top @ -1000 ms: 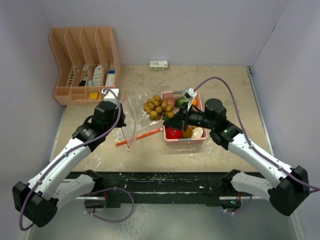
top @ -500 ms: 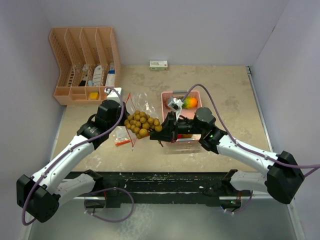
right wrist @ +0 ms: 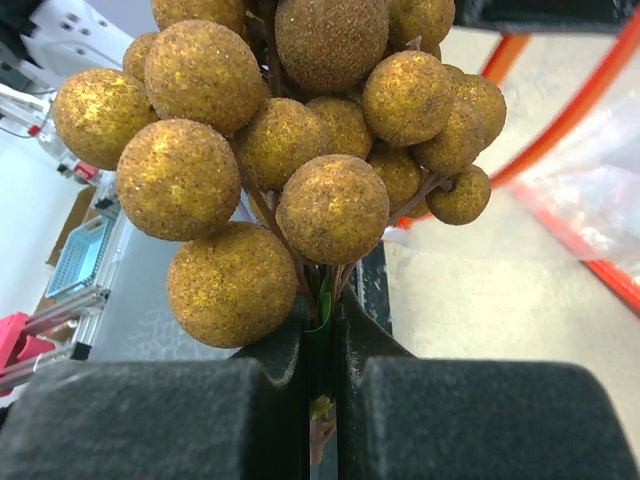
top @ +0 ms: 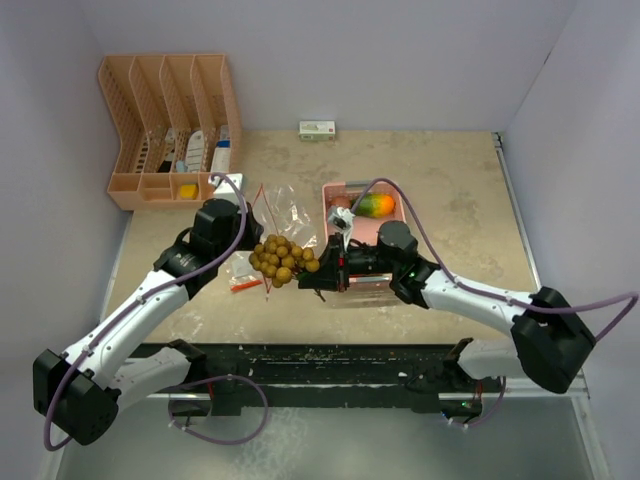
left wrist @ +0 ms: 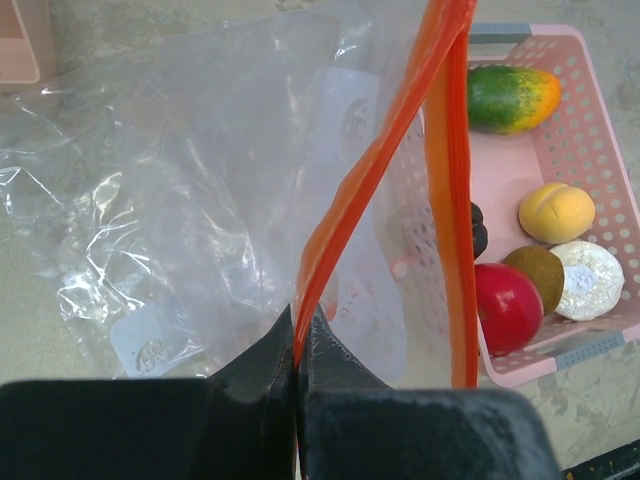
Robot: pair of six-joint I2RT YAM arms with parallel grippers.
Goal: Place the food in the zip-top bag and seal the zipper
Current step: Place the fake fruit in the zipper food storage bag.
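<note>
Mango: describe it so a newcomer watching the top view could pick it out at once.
Just right of the clear bag sits a pink basket. The mango lies at the basket's far end, away from the arm bases. It is the only elongated, two-coloured fruit there, green fading to orange, unlike the round red apple and yellow peach.

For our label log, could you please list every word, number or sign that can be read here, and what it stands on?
No text can be read in any view.
zip-top bag: faint round stamp and reddish marks, too blurred.
small box at the table's far edge: print too small.
packets in the desk organizer: labels too small.
cluster of small tan balls: no print.
</note>
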